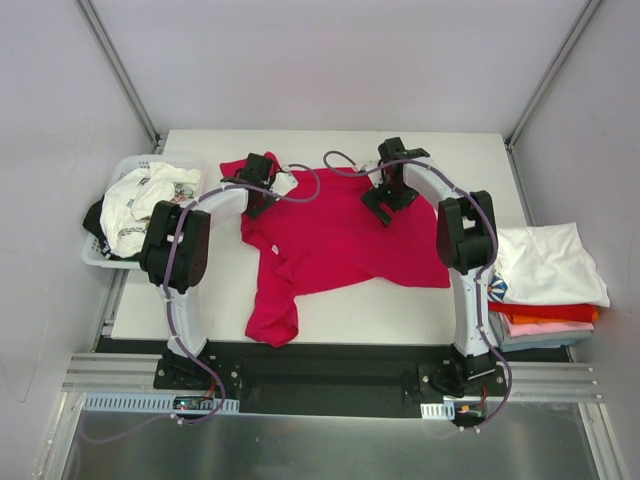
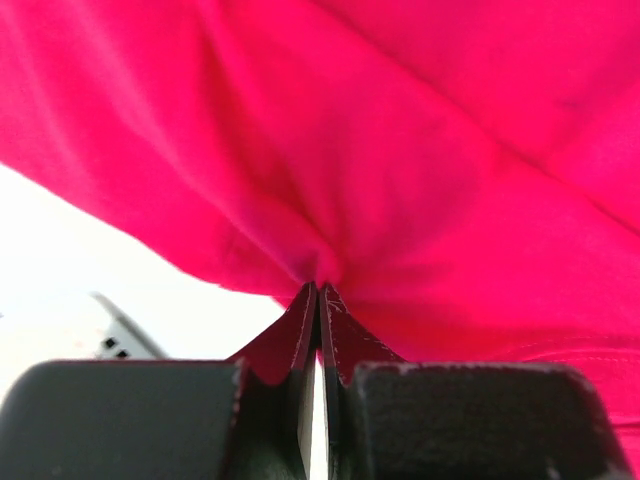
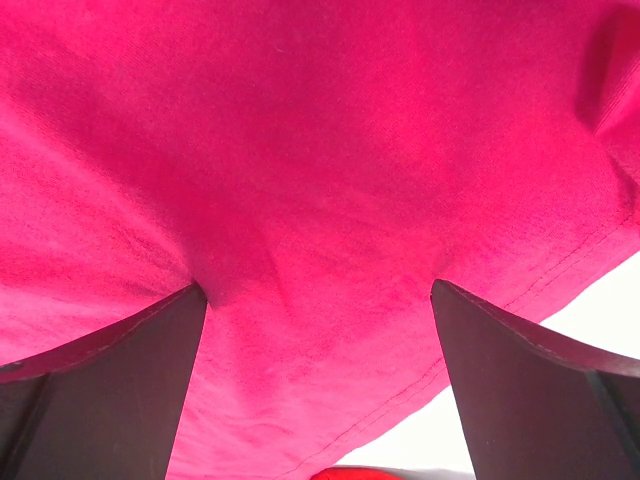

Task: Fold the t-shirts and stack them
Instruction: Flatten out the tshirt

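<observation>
Left tool [image 2: 318, 292] pinches crimson t-shirt [image 1: 340, 235] on white table [image 1: 400, 310] between pale walls [image 1: 300, 60]; right tool [image 3: 318, 288] gapes.

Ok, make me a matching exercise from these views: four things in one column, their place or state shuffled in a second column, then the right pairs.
Column one:
1. left gripper
2. right gripper
3. white basket
4. folded stack

Column two:
A. at the far right of the top view, lying flat in layers
B. shut on a pinch of the crimson t-shirt
C. at the far left of the top view, holding crumpled shirts
D. open, fingers spread over crimson cloth

Pairs: 1-B, 2-D, 3-C, 4-A.
</observation>
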`<state>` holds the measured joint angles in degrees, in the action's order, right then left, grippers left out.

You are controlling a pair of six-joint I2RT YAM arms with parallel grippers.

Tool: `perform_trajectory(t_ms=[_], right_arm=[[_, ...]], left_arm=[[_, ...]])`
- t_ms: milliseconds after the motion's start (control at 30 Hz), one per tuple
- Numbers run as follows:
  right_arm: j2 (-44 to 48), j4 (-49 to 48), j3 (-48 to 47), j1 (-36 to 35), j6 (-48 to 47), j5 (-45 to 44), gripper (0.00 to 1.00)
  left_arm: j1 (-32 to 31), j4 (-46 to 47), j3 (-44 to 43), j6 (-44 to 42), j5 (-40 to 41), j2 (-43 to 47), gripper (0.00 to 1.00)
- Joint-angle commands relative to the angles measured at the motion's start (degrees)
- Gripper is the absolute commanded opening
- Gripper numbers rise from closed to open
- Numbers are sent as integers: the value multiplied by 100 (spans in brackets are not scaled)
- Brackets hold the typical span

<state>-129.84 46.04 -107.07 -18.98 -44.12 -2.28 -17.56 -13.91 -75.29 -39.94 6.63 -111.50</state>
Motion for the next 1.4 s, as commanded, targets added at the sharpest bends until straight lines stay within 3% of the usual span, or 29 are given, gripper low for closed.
perform_trajectory(t_ms=[0, 767, 1367], right_arm=[[55, 45, 63, 61, 44, -202, 100], [-147, 194, -297, 132, 193, -756, 100], [-454, 370, -877, 184, 167, -747, 100]], left_arm=[[191, -50, -407, -259, 338, -187, 0], [535, 3, -1365, -848, 857, -618, 0], [535, 161, -2675, -1156, 1244, -1347, 0]])
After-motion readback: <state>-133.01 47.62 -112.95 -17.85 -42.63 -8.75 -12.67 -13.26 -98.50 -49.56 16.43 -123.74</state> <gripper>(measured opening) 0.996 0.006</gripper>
